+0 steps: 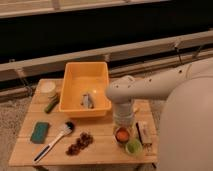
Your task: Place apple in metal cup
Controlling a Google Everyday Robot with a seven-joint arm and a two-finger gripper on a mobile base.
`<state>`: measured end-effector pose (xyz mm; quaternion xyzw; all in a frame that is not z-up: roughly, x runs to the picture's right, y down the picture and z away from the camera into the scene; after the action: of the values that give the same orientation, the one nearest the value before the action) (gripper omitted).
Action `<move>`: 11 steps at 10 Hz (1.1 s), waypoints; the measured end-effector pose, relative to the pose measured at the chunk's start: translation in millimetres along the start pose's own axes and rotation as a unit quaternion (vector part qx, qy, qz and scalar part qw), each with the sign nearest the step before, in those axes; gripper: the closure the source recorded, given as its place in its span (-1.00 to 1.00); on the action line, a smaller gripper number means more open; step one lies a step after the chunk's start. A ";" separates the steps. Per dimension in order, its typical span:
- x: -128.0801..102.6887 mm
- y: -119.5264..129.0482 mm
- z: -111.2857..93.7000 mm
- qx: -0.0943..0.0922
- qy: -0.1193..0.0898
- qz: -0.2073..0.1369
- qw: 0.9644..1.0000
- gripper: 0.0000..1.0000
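The apple (122, 134) is a small orange-red round fruit near the front right of the wooden table (100, 150). It sits within a dark, silvery rim that looks like the metal cup (115, 136); most of the cup is hidden by the apple and the gripper. My gripper (122, 125) hangs straight down from the pale arm (150, 90), directly above the apple and very close to it. I cannot tell whether it touches the apple.
A light green cup (133, 146) stands just front-right of the apple. A small box (144, 133) lies to the right. A yellow tub (86, 90) is behind, with a dark red fruit cluster (80, 143), brush (54, 142) and teal sponge (40, 132) to the left.
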<state>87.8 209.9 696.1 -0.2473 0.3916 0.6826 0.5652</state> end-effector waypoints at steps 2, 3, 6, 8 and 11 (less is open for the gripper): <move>-0.4 -0.1 -1.4 -0.002 -0.002 0.002 1.000 -0.49; -0.4 -0.1 -1.8 -0.003 -0.003 0.003 1.000 -0.58; -0.8 0.0 -4.4 -0.005 -0.007 0.004 1.000 -0.60; -3.0 0.7 -12.5 -0.012 -0.019 0.003 1.000 -0.60; -13.0 12.1 -41.2 -0.039 -0.052 -0.009 0.998 -0.60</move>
<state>74.9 168.3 685.7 -0.2371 0.3325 0.7044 0.5806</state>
